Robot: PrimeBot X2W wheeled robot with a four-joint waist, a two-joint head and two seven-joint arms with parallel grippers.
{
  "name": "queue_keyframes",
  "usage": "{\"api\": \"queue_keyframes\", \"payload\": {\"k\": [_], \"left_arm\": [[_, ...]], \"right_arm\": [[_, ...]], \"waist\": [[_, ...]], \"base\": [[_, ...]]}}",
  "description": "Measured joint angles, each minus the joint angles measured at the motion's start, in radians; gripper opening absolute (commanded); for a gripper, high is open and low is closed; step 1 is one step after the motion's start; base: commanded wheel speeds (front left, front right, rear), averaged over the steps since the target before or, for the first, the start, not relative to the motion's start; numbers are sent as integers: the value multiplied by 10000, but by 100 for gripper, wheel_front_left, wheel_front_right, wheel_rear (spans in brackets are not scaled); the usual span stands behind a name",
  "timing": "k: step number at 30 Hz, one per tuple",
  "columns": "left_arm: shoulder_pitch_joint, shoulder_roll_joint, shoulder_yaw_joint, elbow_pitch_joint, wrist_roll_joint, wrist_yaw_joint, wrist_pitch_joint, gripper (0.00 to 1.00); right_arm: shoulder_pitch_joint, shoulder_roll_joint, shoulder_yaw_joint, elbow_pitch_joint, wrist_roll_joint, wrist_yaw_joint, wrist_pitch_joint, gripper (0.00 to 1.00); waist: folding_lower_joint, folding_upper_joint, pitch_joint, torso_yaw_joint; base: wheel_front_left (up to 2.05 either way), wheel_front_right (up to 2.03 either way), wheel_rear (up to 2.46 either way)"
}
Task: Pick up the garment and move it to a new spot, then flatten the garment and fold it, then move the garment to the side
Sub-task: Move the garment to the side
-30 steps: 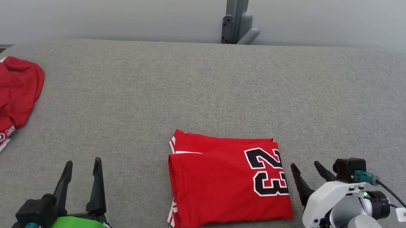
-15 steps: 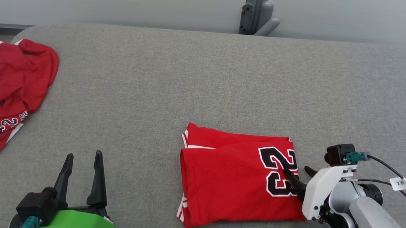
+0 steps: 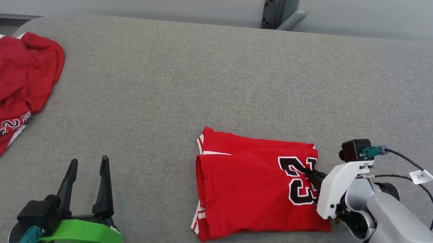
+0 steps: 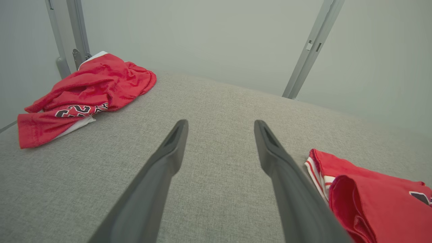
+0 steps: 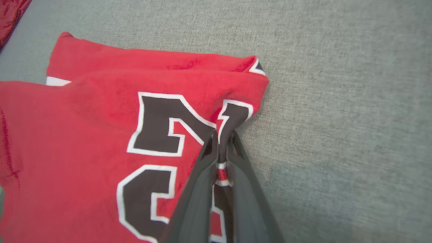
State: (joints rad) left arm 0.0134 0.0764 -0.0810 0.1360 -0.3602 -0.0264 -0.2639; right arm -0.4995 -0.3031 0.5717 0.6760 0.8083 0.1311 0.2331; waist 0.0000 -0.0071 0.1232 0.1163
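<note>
Clearly, the red fabric garment (image 3: 250, 186), folded into a flat rectangle with a black and white 23 on top, lies on the grey cloth-covered table (image 3: 204, 78), in the near part and to the right of the middle. It is already folded, so I judge that the last step is in hand: moving it to the side. This would explain why the right gripper (image 3: 308, 170) takes it at the right edge, where several layers meet. Its 2 dark fingers (image 5: 199, 195) are nearly together, and a ridge of cloth with part of the number is pinched between them. Such a grip at the edge probably lets the arm drag or lift the pile without opening the fold, though the loose lower layers may slip out.

The right arm reaches from the lower right corner of the head view. Its forearm is low over the table, and the wrist is turned so that the fingers point to the left. The left gripper (image 3: 88, 165) rests near the front edge, well apart from the garment, with its fingers spread wide and holding nothing. A crumpled red jersey (image 3: 11, 82) lies at the far left of the table.
</note>
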Motion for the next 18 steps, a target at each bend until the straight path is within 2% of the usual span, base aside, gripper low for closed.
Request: {"api": "queue_keyframes", "payload": {"k": [8,18], "left_arm": [[-168,-84,-136,-88,102,-123,0,100],[-673,-163,-476,-240,357,-238,-2,100]], "right_arm": [[-977,-408,332,686,-52,8,-1302,0],[-2172,-652,518,1277,-94,6,-1827,0]], "waist": [[0,0,149,-409],[0,0,607,-1225]], "base": [[0,0,0],[0,0,0]]}}
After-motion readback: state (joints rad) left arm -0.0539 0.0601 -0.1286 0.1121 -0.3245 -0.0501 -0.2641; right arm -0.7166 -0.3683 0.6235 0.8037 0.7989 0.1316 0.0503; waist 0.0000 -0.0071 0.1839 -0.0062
